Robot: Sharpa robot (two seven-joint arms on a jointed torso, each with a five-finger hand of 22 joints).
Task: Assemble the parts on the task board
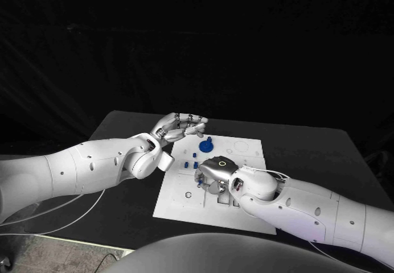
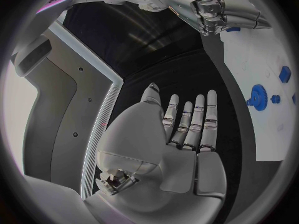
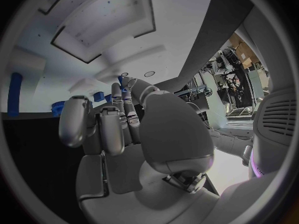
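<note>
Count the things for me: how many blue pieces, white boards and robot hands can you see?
Blue pieces I can make out: 4 (gear, three small ones); the right hand may hide more
White task board: 1
Hands: 2 (left hand, right hand)
Total: 7

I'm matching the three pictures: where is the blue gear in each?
Head view: blue gear on the board's far part, beyond the right hand.
Left wrist view: gear on the board, beside the open left hand.
Right wrist view: probably the ribbed blue piece past the fingers.
Shared landmark: the white board.
</note>
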